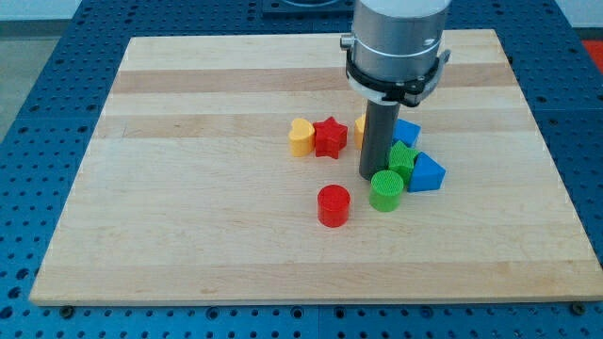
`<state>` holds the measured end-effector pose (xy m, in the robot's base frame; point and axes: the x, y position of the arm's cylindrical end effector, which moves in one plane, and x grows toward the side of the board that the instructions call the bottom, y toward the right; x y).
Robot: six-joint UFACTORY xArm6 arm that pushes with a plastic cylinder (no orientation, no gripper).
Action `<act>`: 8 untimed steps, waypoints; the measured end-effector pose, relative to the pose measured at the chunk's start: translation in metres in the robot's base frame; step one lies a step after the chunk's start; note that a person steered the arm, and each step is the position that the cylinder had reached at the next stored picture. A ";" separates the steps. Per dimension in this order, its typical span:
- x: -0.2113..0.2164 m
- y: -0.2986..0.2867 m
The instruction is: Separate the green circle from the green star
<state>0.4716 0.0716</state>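
Note:
The green circle [386, 190] stands right of the board's middle. The green star [403, 158] sits just above and to the right of it, touching or nearly touching it. My tip [371, 176] rests on the board just up and left of the green circle and left of the green star, close against both. The rod hides part of the star's left side.
A blue triangle [427, 173] lies right of the star, a blue block [407, 132] above it. A yellow block [360, 125] peeks out left of the rod. A red star [330, 137] and yellow heart [301, 137] sit to the left, a red circle [333, 205] lower left.

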 end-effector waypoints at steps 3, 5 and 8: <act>0.000 -0.007; 0.003 -0.013; 0.036 -0.008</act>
<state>0.5073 0.0632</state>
